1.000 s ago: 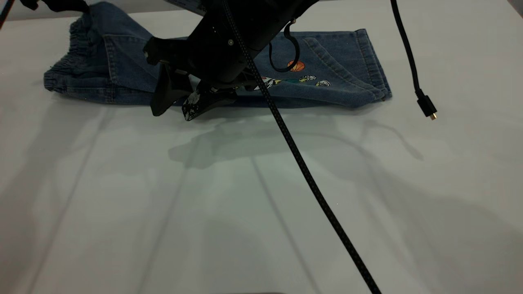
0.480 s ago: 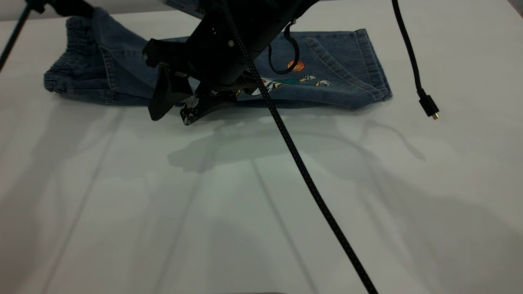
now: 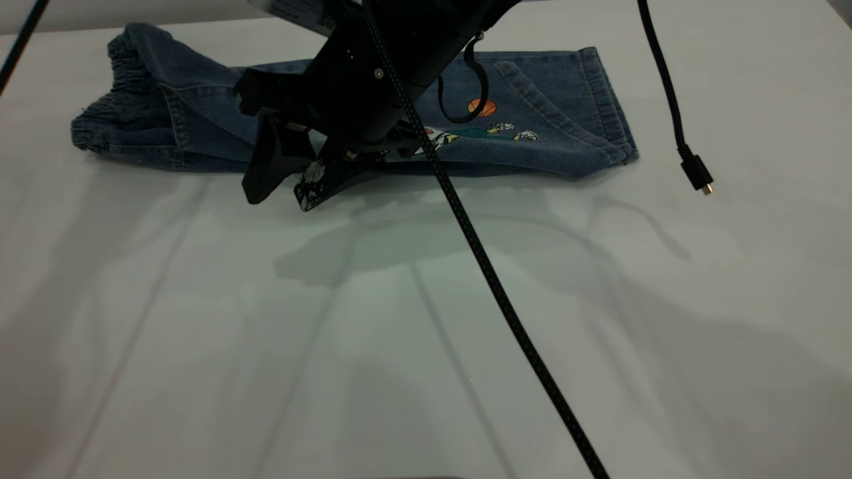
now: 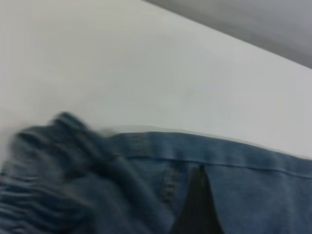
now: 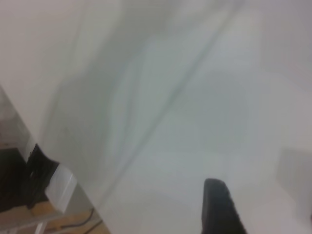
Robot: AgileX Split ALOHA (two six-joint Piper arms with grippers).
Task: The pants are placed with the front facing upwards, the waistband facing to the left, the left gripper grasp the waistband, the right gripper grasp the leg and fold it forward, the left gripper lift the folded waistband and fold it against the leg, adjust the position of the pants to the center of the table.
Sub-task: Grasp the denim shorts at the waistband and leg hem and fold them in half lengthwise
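The blue denim pants [image 3: 552, 120] lie folded lengthwise across the far part of the white table [image 3: 399, 332], cartoon print up. Their gathered waistband [image 3: 113, 100] is at the left, with one corner still standing up a little. My right gripper [image 3: 276, 201] hovers just in front of the pants' near edge, open and empty. One of its fingers [image 5: 219, 209] shows over bare table. My left gripper is outside the exterior view. In the left wrist view, one black finger [image 4: 195, 204] hangs above the denim beside the waistband [image 4: 44, 185], gripping nothing.
A braided black cable [image 3: 492, 279] runs diagonally from the right arm to the near edge. A loose cable with a plug [image 3: 695, 176] dangles at the right. The table edge and gear below it [image 5: 29, 185] show in the right wrist view.
The left gripper let go of the raised waistband and rose out of the exterior view at the top left. The waistband corner sank slightly. The right gripper barely moved.
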